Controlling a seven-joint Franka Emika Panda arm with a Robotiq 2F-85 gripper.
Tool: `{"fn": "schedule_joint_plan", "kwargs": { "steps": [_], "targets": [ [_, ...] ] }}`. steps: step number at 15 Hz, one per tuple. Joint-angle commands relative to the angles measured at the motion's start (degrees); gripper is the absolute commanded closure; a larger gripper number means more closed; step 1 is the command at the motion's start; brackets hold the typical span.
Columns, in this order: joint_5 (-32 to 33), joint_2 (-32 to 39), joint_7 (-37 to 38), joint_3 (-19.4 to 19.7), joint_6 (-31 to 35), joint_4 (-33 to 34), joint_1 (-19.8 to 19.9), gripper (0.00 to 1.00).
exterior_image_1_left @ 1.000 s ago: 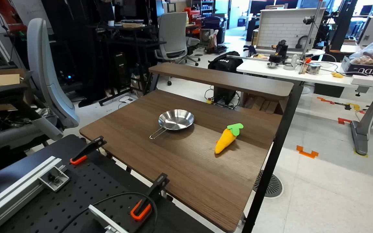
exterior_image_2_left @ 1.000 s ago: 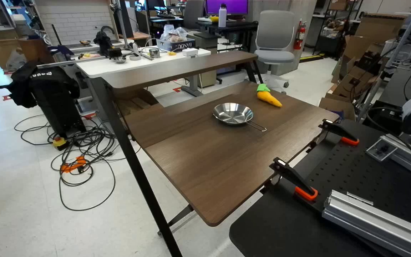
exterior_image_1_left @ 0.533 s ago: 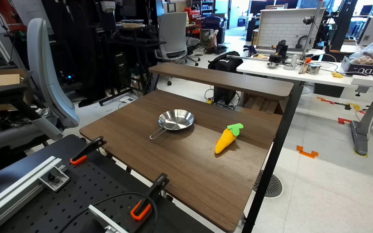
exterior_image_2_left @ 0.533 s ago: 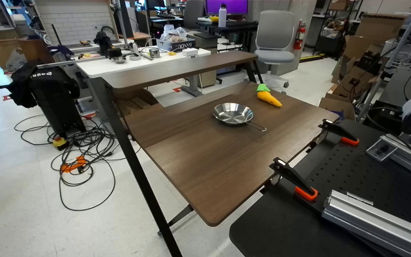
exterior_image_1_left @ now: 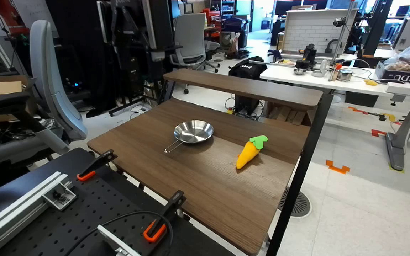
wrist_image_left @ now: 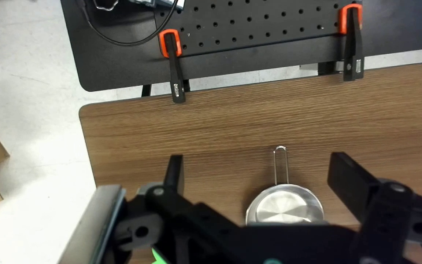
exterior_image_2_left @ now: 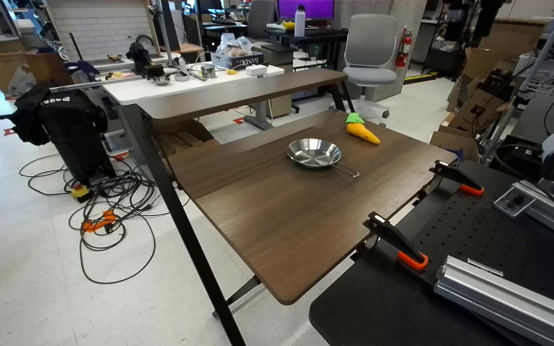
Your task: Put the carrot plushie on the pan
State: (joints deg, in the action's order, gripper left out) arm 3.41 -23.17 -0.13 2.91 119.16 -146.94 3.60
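The yellow-orange carrot plushie (exterior_image_1_left: 248, 154) with its green leafy end lies on the brown table in both exterior views (exterior_image_2_left: 363, 132). In the wrist view only a green tip (wrist_image_left: 158, 257) shows at the bottom; the gripper body hides the rest. The silver pan (exterior_image_1_left: 193, 132) rests upright on the table, apart from the carrot, and also shows in an exterior view (exterior_image_2_left: 313, 153). In the wrist view my gripper (wrist_image_left: 256, 170) is open with nothing between its fingers, high above the table. The pan (wrist_image_left: 282, 207) appears below the gap, partly covered by the gripper body.
A raised brown shelf (exterior_image_1_left: 240, 87) runs along the table's far side, with a black post (exterior_image_1_left: 299, 170) at one end. Two black clamps with orange handles (exterior_image_1_left: 174, 206) (exterior_image_1_left: 96, 166) stand at the near edge, beside the black perforated board (exterior_image_1_left: 94, 217).
Dark gripper and arm parts have come down into the top of an exterior view, and dark parts now show at the top right of an exterior view. The carrot and pan have not moved.
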Motion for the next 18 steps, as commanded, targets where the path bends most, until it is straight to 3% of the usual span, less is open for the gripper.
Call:
{"fn": "schedule_joint_plan", "kwargs": {
  "steps": [1, 7, 18],
  "targets": [
    [1.45, 9.04, -0.72, 1.66, 4.45, 2.97, 1.87, 0.00],
    [2.89, 21.39, -0.53, 3.05, 9.84, 9.38, 3.14, 0.00],
    [4.12, 40.34, -1.93, 5.37, 13.78, 25.02, 4.24, 0.00]
  ]
}}
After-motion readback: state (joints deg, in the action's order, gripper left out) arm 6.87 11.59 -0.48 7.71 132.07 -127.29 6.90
